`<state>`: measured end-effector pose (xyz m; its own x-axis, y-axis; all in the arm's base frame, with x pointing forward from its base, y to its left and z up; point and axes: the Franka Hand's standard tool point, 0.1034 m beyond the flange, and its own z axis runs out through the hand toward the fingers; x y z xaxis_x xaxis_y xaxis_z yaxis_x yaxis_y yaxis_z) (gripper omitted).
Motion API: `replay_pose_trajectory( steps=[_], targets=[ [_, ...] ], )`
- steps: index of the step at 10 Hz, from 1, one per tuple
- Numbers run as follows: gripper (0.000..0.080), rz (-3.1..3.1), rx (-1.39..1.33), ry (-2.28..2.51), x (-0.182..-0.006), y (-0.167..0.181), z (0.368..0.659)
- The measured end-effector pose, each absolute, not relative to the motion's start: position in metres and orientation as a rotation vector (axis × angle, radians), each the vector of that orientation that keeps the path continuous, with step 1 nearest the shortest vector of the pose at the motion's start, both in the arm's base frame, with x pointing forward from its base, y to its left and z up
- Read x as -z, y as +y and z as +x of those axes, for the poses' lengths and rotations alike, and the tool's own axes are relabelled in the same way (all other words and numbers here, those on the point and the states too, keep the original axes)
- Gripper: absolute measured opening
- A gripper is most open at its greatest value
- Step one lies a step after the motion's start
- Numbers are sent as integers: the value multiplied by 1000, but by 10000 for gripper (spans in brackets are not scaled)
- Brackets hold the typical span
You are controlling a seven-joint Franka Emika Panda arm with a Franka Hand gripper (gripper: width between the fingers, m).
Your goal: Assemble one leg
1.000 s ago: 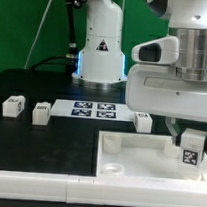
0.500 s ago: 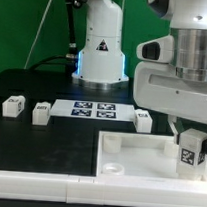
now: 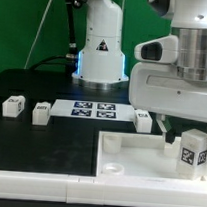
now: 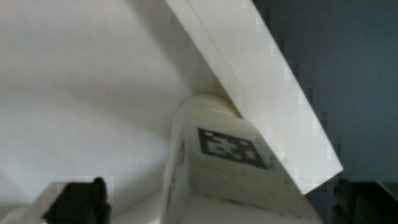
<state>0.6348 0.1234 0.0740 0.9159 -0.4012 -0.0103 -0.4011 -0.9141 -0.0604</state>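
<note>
Presently the gripper [image 3: 192,148] is low over the exterior view's right end of the white tray [image 3: 128,151], its fingers open and released from the leg [image 3: 195,153], whose tagged face points toward the camera. From the wrist view the leg [image 4: 228,155] stands against the tray's raised rim [image 4: 240,75], with a dark fingertip [image 4: 79,200] visible on each side of it. Farther out on the black table [image 3: 32,87], the marker board [image 3: 94,112] lies flat, with three other small white blocks [image 3: 13,105] [image 3: 41,111] [image 3: 142,119] near it.
</note>
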Motion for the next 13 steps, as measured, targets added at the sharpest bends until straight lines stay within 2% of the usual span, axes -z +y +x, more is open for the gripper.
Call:
replay_pose_trajectory(
  steps=[6,9,11,12,13],
  targets=[
    [649,-3080,-39,-448,-79,109,641],
    [649,-3056,-31,-578,-79,110,640],
    [386,-3067,-32,-512,-79,111,640],
    [290,-3067,-32,-516,-79,111,640],
    [290,-3085,-34,-379,-79,112,640]
  ],
)
